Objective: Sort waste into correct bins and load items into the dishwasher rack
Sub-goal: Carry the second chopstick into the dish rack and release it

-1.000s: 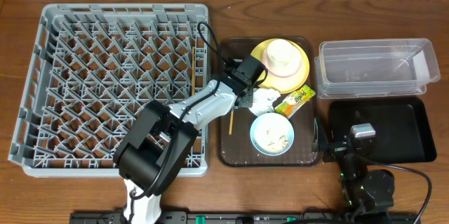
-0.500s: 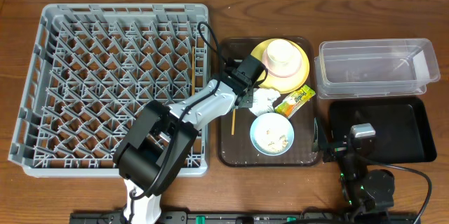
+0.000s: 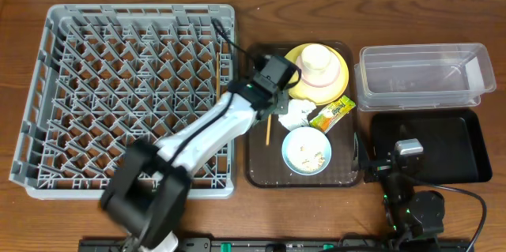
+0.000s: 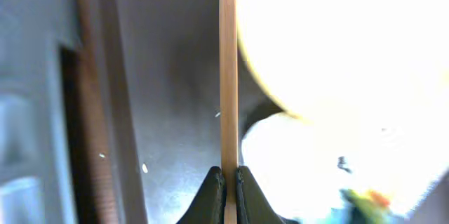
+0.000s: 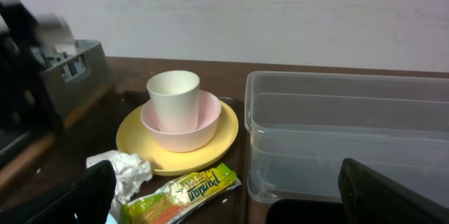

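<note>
My left gripper [image 3: 269, 111] [image 4: 228, 179] is shut on a thin wooden chopstick [image 3: 267, 132] [image 4: 228, 76] over the brown serving tray [image 3: 261, 169]. A second chopstick [image 3: 218, 74] lies in the grey dishwasher rack [image 3: 126, 98]. On the yellow plate [image 3: 338, 86] [image 5: 140, 140] sits a pale bowl [image 5: 182, 124] holding a white cup [image 3: 316, 58] [image 5: 173, 96]. The crumpled napkin [image 3: 295, 111] [image 5: 126, 168], snack packet [image 3: 332, 113] [image 5: 186, 192] and light blue bowl with rice scraps [image 3: 306, 151] rest on the tray. My right gripper [image 3: 407, 165] [image 5: 231, 203] stands open and empty.
The clear tub [image 3: 423, 74] [image 5: 351, 133] stands at the back right, with the shallow black tray [image 3: 427, 148] just in front of it. The rack fills the left half of the table, close against the brown tray's left edge.
My left gripper closed fully on the chopstick and lifted it, turning it straight. The left arm rose. The right arm stayed still.
</note>
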